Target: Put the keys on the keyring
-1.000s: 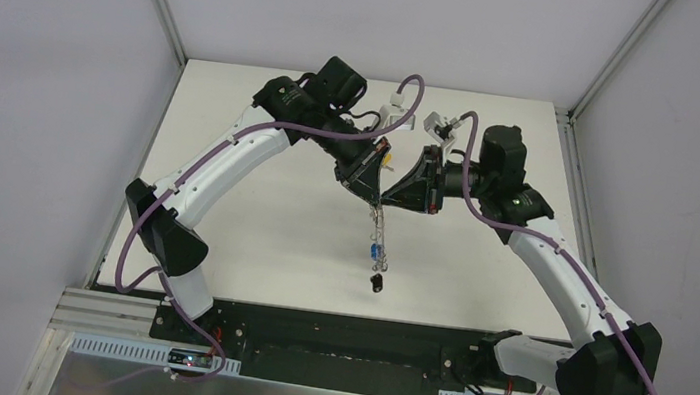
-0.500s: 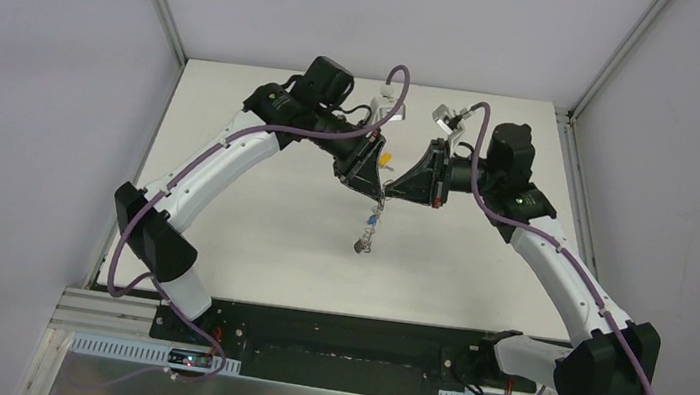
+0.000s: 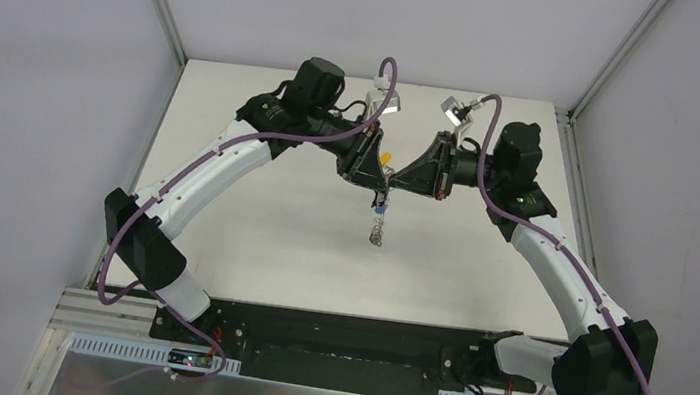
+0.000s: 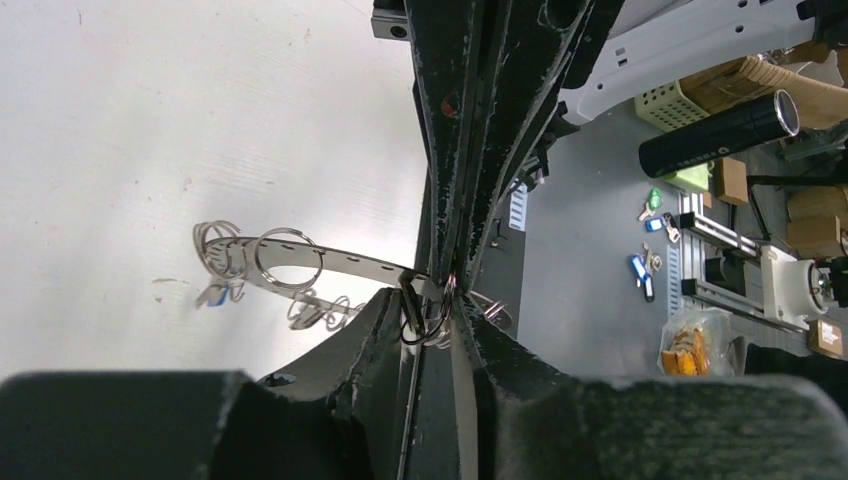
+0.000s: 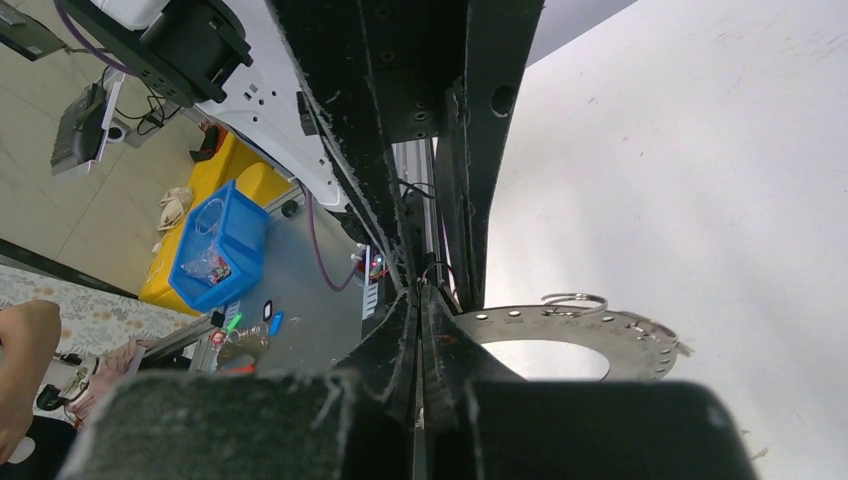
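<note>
Right tool (image 5: 420,305) tight on keyring (image 5: 640,345) rim, left tool (image 4: 432,325) slightly agape.

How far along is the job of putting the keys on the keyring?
Partly done, it seems: a blue key hangs at the rim of the keyring. In hand: the right gripper is shut on the keyring; the left gripper meets it at a loop, grip unclear. Left: perhaps the yellow key by the grippers; whether it is threaded cannot be told.
</note>
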Robot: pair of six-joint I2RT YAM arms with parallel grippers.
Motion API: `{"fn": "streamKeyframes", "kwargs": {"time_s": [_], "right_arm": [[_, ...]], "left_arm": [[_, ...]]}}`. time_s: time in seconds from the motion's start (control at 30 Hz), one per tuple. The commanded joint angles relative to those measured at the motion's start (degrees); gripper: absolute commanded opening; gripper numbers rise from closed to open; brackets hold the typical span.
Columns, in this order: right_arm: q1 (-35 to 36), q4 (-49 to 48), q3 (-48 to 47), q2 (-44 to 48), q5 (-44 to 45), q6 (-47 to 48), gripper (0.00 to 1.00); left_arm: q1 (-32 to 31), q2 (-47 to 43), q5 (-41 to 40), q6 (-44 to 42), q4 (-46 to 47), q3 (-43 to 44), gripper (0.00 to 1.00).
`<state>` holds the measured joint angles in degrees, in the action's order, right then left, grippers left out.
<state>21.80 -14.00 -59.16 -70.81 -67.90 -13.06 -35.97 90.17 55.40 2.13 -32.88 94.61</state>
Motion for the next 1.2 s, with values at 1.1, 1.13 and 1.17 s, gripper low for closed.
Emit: {"fn": "streamKeyframes", "kwargs": {"time_s": [1.1, 1.13, 1.17], "right_arm": [[1.2, 8.5, 0.1, 2.9, 1.1, 14.4, 0.5], [1.3, 8.4, 0.2, 2.8, 0.9, 14.3, 0.49], [1.4, 8.4, 0.2, 2.7, 0.7, 14.3, 0.48]], "left_arm": [[-4.7, 10.4, -4.5, -11.6, -33.3, 22.4, 0.0], [-4.7, 10.5, -4.4, -11.7, -33.4, 22.3, 0.0], [-4.8, 10.6, -4.5, -11.7, -33.4, 22.3, 0.0]]}}
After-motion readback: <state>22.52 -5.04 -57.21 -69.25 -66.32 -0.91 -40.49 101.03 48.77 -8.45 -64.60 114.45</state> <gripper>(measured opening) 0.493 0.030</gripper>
